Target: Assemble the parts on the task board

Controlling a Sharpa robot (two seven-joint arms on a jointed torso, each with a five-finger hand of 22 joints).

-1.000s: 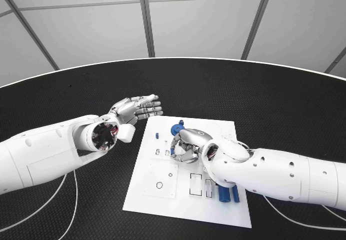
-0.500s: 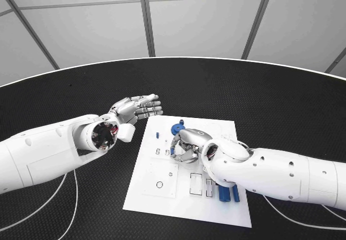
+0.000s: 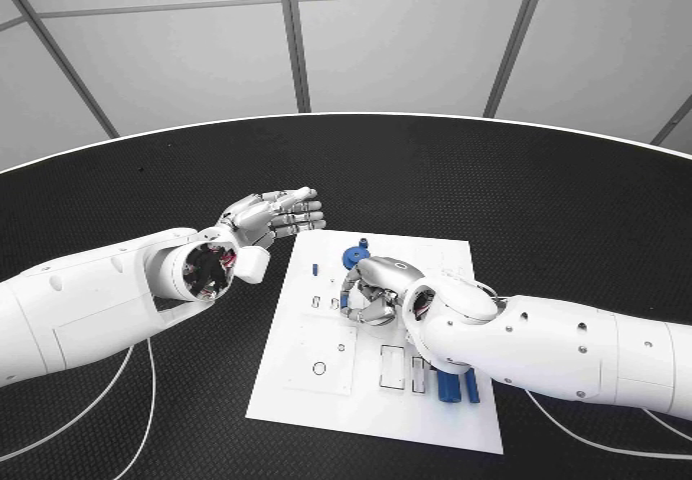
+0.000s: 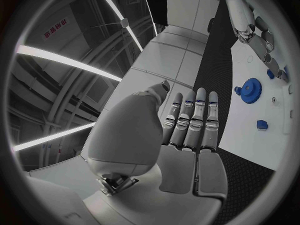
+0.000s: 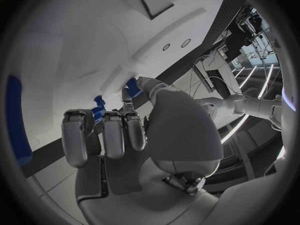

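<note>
The white task board (image 3: 325, 385) lies in the middle of the table. My right hand (image 3: 374, 288) is bent down over its upper middle, and its fingertips pinch a small blue part (image 3: 345, 298) above the board; the same blue part (image 5: 98, 114) peeks out between the fingers (image 5: 112, 132). A blue gear (image 3: 351, 258) stands just beyond that hand, with a small blue piece (image 3: 315, 268) to its left and another (image 3: 364, 243) above it. My left hand (image 3: 274, 214) hovers off the board's far left corner, flat and holding nothing, its fingers (image 4: 190, 122) straight. The gear (image 4: 251, 90) also appears past them.
Two long blue pieces (image 3: 459, 387) lie at the board's near right, close under my right forearm (image 3: 562, 350). Rectangular slots (image 3: 392, 365) and a round hole (image 3: 319, 370) mark the board's near half. Black table (image 3: 476, 180) surrounds the board.
</note>
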